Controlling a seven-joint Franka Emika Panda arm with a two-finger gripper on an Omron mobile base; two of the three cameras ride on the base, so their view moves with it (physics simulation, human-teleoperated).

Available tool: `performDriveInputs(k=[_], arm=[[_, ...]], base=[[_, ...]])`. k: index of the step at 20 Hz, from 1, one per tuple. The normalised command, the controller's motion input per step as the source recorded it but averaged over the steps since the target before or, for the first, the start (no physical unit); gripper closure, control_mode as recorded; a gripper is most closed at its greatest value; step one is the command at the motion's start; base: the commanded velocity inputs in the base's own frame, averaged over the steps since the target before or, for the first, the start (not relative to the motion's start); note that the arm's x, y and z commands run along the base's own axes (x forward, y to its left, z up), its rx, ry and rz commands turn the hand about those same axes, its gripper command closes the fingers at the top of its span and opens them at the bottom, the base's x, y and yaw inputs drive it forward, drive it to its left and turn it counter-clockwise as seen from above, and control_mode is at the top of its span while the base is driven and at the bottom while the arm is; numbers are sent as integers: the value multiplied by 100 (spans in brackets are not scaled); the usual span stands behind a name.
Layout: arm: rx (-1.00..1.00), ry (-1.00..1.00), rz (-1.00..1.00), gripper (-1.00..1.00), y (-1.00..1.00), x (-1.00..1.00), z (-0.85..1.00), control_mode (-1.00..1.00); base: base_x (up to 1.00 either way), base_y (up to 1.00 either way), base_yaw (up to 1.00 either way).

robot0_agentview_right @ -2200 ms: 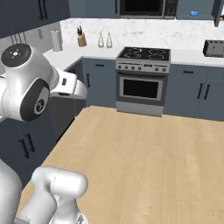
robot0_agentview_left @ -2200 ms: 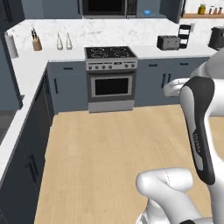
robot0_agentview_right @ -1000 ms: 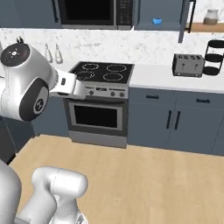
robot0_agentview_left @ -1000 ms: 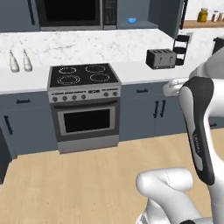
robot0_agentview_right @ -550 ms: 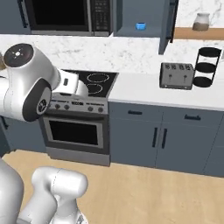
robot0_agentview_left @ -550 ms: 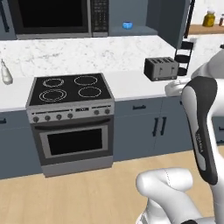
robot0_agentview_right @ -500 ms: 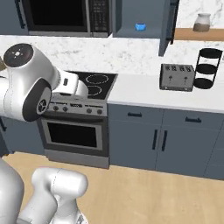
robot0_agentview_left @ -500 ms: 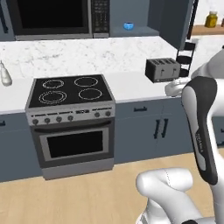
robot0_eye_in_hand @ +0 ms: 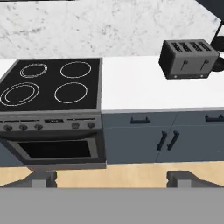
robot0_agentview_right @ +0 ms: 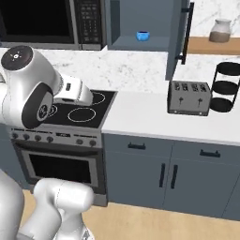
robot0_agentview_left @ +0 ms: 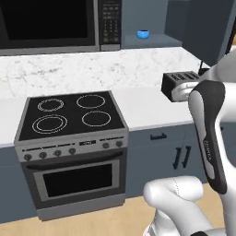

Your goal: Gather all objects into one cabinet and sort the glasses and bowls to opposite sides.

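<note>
Landmark: the stove (robot0_agentview_left: 71, 138), black glass cooktop with four ring burners, knob panel and oven door below, set in a white counter (robot0_agentview_right: 154, 117).

Blue cup (robot0_agentview_left: 143, 33): one small bright-blue cup stands upright on the shelf of the open slate-blue cabinet (robot0_agentview_right: 140, 44), above and to the right of the stove, just right of the microwave (robot0_agentview_left: 60, 23). In the right base view the same cup (robot0_agentview_right: 142, 35) sits near the middle of that shelf, mouth up. It is round and squat, so no long axis can be read; too small to tell anything about its inside.

Gripper (robot0_eye_in_hand: 109, 178): in the hand view the two finger tips (robot0_eye_in_hand: 41, 178) rise at the bottom edge, far apart, with nothing between them; jaws spread wide, released, holding nothing. The hand looks down at the stove front and the counter right of it.

Cup relative to gripper: the cup is well apart from the hand, higher up and further back toward the wall; the hand is out in front of the stove well above cooktop level, as the right base view shows, where the arm's end sits before the burners.

Other items, relative to the stove: a silver four-slot toaster (robot0_eye_in_hand: 187, 58) on the counter to the right, long side facing the room; beyond it a black tiered stand (robot0_agentview_right: 226, 86); above that a wooden shelf with a jar (robot0_agentview_right: 219, 31). Grey door cabinets with black handles (robot0_agentview_right: 168, 176) sit under the counter right of the stove.
</note>
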Motion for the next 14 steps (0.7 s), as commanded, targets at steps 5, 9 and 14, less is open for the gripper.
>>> performDriveInputs(k=[5, 9, 14], arm=[[0, 0, 0, -100, 0, 0, 0, 100], [0, 0, 0, -100, 0, 0, 0, 100], [0, 0, 0, -100, 0, 0, 0, 100]], base=[[93, -23, -12], [90, 0, -7], [64, -10, -2]])
